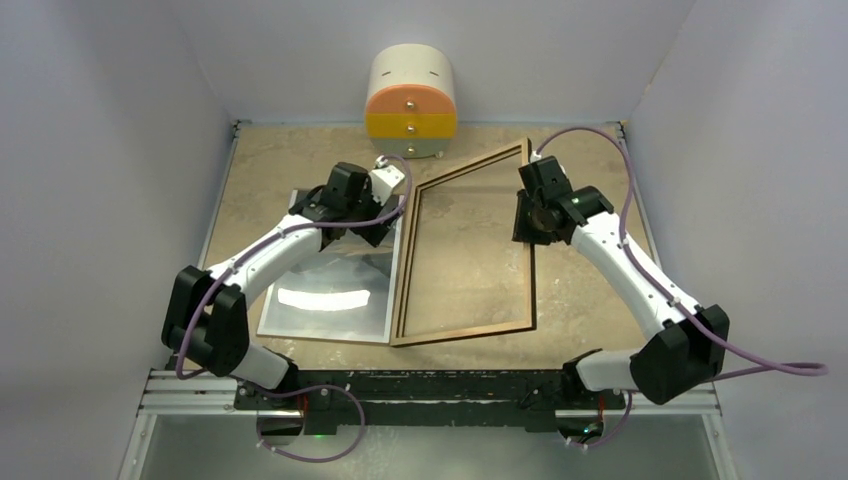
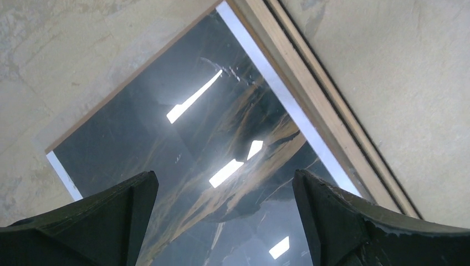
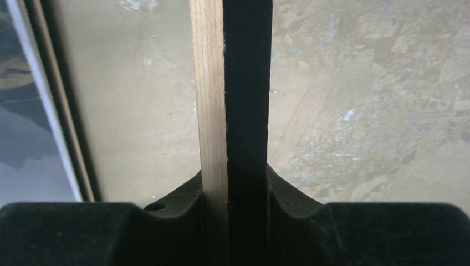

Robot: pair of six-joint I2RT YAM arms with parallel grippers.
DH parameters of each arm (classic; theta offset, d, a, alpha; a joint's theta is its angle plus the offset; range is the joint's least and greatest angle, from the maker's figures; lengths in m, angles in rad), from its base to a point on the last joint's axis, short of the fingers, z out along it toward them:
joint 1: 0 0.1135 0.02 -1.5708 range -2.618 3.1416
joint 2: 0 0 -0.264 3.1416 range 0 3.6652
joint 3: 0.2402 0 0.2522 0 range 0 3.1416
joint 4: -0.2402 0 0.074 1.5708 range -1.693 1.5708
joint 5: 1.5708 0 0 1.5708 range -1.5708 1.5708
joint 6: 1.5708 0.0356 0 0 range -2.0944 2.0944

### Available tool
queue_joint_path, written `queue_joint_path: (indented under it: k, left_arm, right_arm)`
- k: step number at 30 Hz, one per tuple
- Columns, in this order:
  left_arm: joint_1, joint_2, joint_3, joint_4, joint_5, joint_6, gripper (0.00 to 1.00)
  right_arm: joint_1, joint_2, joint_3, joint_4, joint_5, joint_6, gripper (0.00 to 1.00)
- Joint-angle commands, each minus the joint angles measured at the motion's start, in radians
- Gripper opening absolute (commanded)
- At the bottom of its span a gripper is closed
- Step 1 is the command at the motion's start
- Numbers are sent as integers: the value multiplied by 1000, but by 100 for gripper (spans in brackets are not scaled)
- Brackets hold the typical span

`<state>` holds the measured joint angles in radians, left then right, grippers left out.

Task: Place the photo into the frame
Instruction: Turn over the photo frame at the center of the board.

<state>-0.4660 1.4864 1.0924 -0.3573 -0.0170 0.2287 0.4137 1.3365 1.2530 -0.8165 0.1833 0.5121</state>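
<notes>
Photo (image 2: 183, 149) under left hand (image 2: 224, 216): wide open, empty. Frame (image 1: 465, 330) just right of photo; right hand (image 3: 235, 183) clamps its right rail.

Colours noted on the photo (image 1: 325, 290): dusky grey-green ground, tawny-brown streaks, narrow white border, bright white glare patches on the gloss

On the frame (image 1: 465, 330): light wood tone on the upward face, black along the outer edge; clear pane, with the table (image 1: 300, 150) showing through, mottled beige-tan and stone-like with paler flecks

On the cabinet (image 1: 411, 100): cream top, orange band, yellow band beneath, grey-green base

On the arms (image 1: 625, 255): white links, black joints; cables (image 1: 800, 370) purple

The left gripper (image 2: 223, 180) and right gripper (image 3: 233, 191): black

The walls (image 1: 100, 150): plain pale grey-lilac
</notes>
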Motion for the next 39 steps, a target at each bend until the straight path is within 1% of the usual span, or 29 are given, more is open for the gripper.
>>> queue_joint_path:
  k: [1, 7, 10, 14, 18, 21, 26, 30, 33, 35, 38, 39]
  left_arm:
    - [-5, -16, -52, 66, -45, 66, 100]
    - [-5, -2, -91, 100, -77, 98, 100]
    - [-5, 6, -111, 120, -104, 112, 100]
    - [-7, 19, -158, 173, -161, 143, 100]
    - [-13, 49, -199, 211, -184, 157, 100]
    - [-20, 84, -208, 233, -196, 156, 100]
    - [-35, 115, -209, 252, -206, 155, 100]
    - [-46, 126, -205, 255, -208, 147, 100]
    - [-48, 121, -201, 246, -194, 138, 100]
    - [-49, 115, -197, 239, -180, 130, 100]
    - [-67, 114, -194, 243, -173, 123, 100]
    - [-76, 120, -192, 246, -174, 124, 100]
  right_arm:
    - [2, 9, -19, 11, 94, -48, 31]
    - [2, 60, -58, 51, 77, -66, 32]
    - [2, 101, -73, 70, 94, -67, 34]
    - [2, 146, -78, 55, 149, -58, 34]
    - [3, 184, -79, 60, 235, -29, 35]
    - [3, 212, -121, 108, 255, -3, 35]
    - [5, 285, -165, 171, 264, -4, 34]
    - [4, 328, -178, 194, 280, 11, 33]
    - [5, 323, -170, 200, 265, 25, 33]
    - [5, 311, -160, 204, 249, 29, 35]
    - [1, 281, -159, 210, 167, 39, 45]
    - [-1, 267, -166, 223, 145, 41, 50]
